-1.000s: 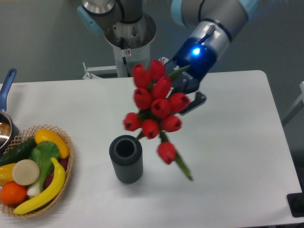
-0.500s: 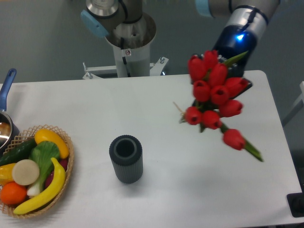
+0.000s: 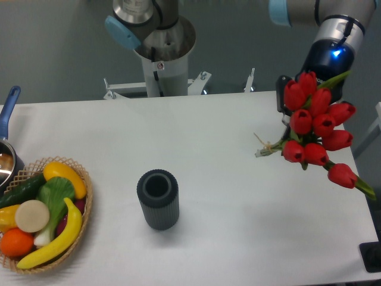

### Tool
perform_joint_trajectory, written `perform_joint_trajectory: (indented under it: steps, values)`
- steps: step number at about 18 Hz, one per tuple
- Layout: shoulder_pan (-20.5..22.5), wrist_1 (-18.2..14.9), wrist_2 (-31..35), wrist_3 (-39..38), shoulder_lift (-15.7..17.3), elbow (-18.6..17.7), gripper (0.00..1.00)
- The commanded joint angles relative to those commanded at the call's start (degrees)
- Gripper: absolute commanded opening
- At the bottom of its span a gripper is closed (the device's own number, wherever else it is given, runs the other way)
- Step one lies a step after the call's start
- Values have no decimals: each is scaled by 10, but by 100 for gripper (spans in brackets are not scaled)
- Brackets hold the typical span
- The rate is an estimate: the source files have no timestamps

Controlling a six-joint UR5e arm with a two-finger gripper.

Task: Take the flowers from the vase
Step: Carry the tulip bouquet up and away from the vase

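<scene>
Red tulip buds fill the right side of the fixed camera view: the flowers [image 3: 315, 134] hang in the air above the far right edge of the white counter [image 3: 214, 143], well apart from the vase [image 3: 158, 199]. The vase stands upright near the middle front of the counter, its round mouth is dark and nothing is inside it. The bunch is tilted, with one bud and a green leaf pointing down to the right, and the tied stems stick out to the left.

The pincer [image 3: 297, 113] is mostly hidden behind the buds. Only a dark part of it shows beside the arm's blue lit wrist, so I cannot see how its jaws stand; because the bunch is off the counter and hangs at the arm's end, I judge that it grips the flowers.

At the left a wicker basket [image 3: 77, 238] holds toy fruit and vegetables, and a pot with a blue handle [image 3: 7, 107] is at the edge.

I judge the pick almost complete. To do this step well, the arm should move slowly and keep a firm grip, because the hanging bud can swing and the bunch can slip.
</scene>
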Motion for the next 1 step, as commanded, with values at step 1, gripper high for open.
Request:
perform_joint_trajectory:
  steps: [1]
  values:
    - [7,0,0,5,1,-4,37]
